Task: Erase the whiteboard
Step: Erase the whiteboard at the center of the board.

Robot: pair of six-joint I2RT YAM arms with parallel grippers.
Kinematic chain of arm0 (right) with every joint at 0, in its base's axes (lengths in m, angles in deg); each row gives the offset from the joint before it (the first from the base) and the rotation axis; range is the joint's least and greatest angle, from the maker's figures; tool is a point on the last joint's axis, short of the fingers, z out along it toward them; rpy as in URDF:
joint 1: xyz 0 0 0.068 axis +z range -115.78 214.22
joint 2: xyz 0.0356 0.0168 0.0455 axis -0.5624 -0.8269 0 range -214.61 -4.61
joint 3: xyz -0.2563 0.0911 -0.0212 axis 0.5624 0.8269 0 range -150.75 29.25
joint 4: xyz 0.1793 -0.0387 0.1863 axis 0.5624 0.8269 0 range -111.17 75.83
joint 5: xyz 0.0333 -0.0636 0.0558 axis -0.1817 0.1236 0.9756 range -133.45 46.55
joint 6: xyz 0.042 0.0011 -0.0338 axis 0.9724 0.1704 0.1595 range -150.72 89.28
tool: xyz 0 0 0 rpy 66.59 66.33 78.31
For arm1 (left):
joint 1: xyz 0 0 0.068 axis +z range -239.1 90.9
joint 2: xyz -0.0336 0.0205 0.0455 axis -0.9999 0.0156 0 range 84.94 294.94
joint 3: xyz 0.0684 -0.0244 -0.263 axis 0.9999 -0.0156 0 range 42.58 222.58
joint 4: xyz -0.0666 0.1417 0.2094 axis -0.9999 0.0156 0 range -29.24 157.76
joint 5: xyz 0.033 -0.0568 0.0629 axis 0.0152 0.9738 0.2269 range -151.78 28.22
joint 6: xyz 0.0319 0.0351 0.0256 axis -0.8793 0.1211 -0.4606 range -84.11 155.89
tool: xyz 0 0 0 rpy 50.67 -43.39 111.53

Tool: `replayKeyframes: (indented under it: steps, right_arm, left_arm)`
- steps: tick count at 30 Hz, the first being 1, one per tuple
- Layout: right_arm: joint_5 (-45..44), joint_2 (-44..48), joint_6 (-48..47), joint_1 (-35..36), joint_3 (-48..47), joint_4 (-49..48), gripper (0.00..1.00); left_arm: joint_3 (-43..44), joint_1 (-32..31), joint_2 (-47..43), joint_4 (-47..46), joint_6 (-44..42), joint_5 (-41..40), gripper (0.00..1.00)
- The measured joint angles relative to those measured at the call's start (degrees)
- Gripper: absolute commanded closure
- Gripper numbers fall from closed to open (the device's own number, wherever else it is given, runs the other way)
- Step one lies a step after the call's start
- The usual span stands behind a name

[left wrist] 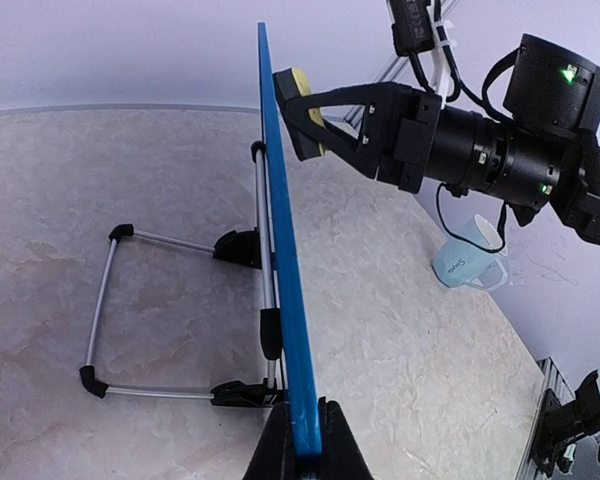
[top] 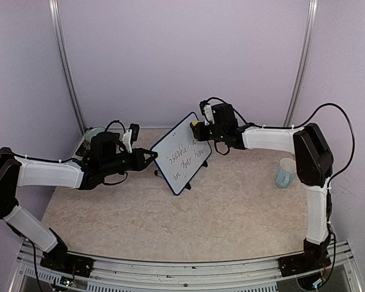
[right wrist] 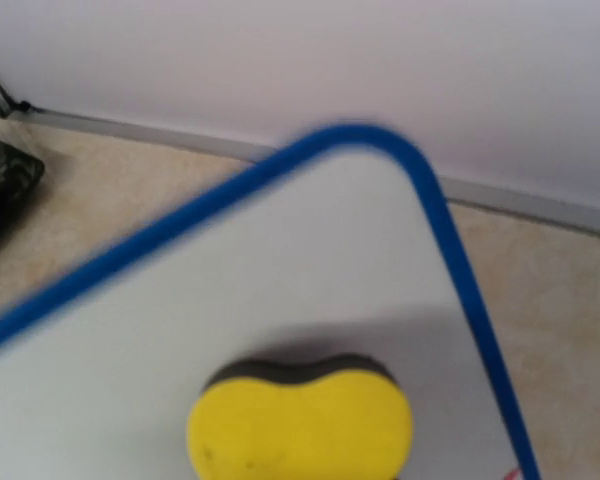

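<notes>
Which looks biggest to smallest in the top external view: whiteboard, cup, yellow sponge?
1. whiteboard, clearly the largest.
2. cup, far smaller than the board.
3. yellow sponge, smallest as seen. Only a sliver shows at the board's top corner, so its full size is unclear in this view.

Yellow sponge (right wrist: pixel 300 425) against whiteboard (right wrist: pixel 280 270) corner

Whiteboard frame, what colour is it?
The whiteboard frame is blue, clearest in the right wrist view.
</notes>
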Motion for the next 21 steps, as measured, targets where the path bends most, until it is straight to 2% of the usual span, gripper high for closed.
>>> replayKeyframes:
  steps: [10, 15, 21]
  right_arm:
    - [-0.28, 0.2, 1.7, -0.26, 9.46, -3.91, 0.92]
    - [-0.33, 0.37, 1.6, -0.26, 9.14, -3.56, 0.92]
    - [-0.15, 0.35, 0.76, -0.26, 2.62, -0.11, 0.92]
  left_arm:
    - [-0.04, 0.0, 0.0, 0.02, 0.26, -0.11, 1.0]
    - [-0.07, 0.0, 0.0, 0.0, 0.26, -0.13, 1.0]
    - [-0.09, 0.0, 0.0, -0.11, 0.07, -0.02, 1.0]
